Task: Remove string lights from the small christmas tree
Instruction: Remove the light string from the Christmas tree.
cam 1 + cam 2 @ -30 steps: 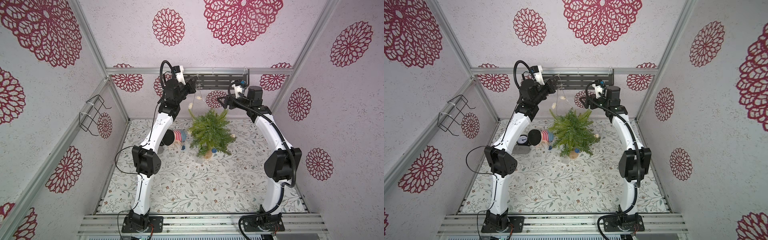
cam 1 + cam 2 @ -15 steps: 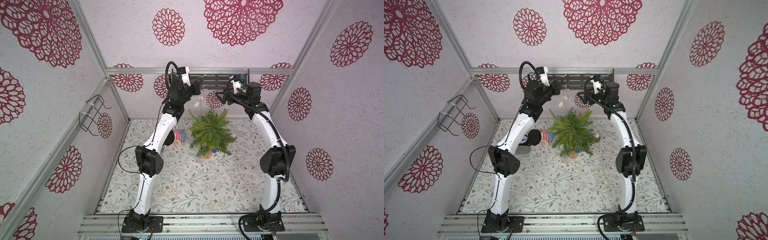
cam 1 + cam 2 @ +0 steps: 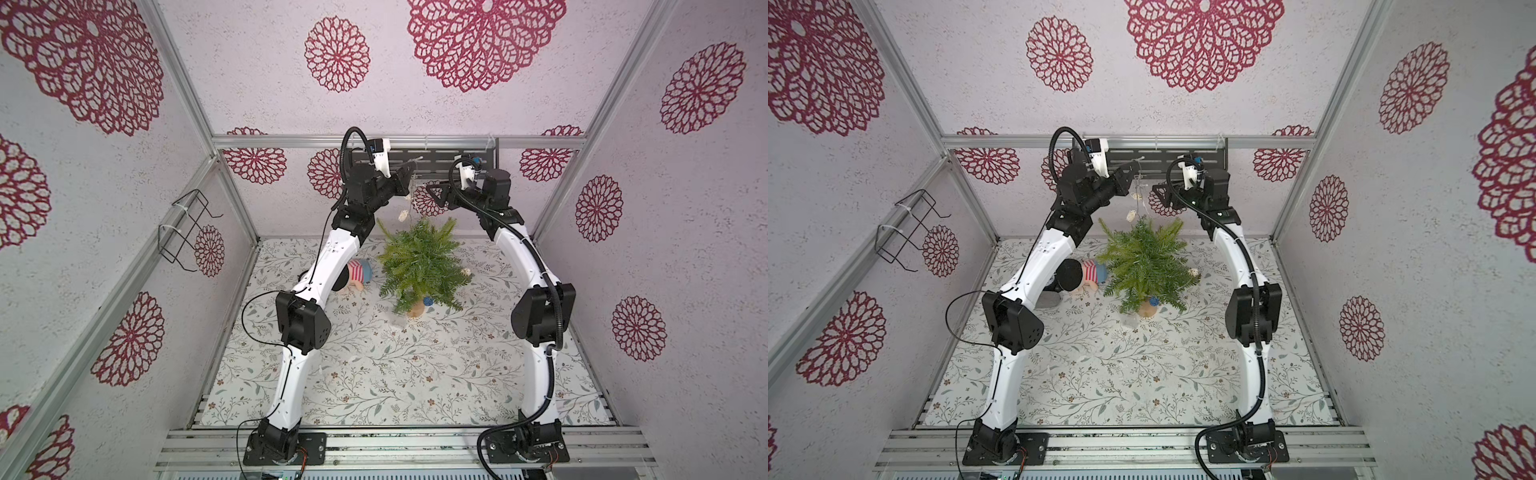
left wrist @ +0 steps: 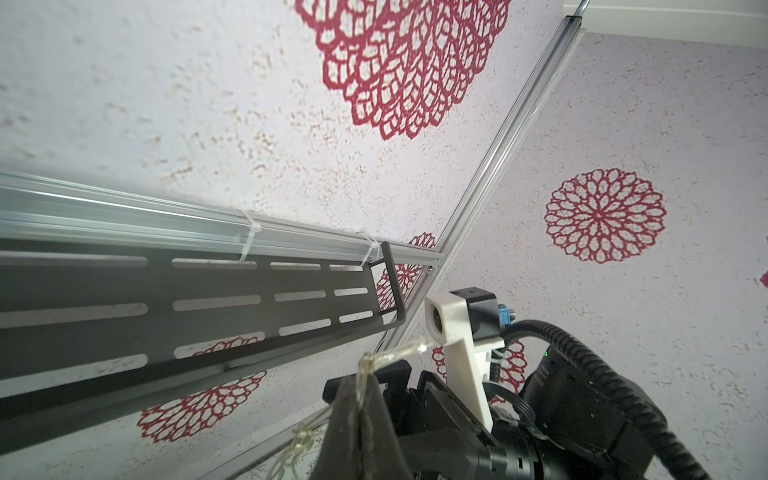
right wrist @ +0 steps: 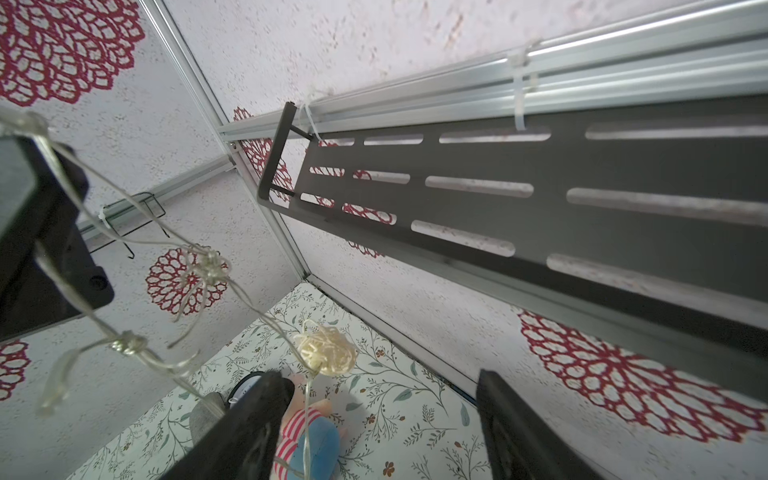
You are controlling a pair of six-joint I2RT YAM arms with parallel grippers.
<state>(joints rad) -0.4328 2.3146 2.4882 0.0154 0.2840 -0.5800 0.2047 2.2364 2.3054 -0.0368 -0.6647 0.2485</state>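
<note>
String lights, a thin pale wire carrying small cream woven balls, hang in the air above the small christmas tree, an artificial fir with drooping green needle branches on a short tan stump base. In both top views the wire drops from the left gripper past one dangling cream ball down to the tree top. Lower on the tree, a blue ball sits just above the stump and another cream ball shows at the branch edge on the right arm's side. A small clear plastic box lies on the floral-printed table cover just beside the stump.

The left wrist view shows the left gripper's jaws pressed together, pinching the wire of the string lights, which loops out over the fingertips. The right gripper faces it from close by, raised a little less high. Its jaws are spread wide and grip nothing. A strand below the cream ball hangs in the gap, just beside one finger.

A soft doll in a red-and-white striped top lies on the cover beside the tree, partly under the left arm. A black slotted metal shelf is fixed to the back wall behind both grippers
</note>
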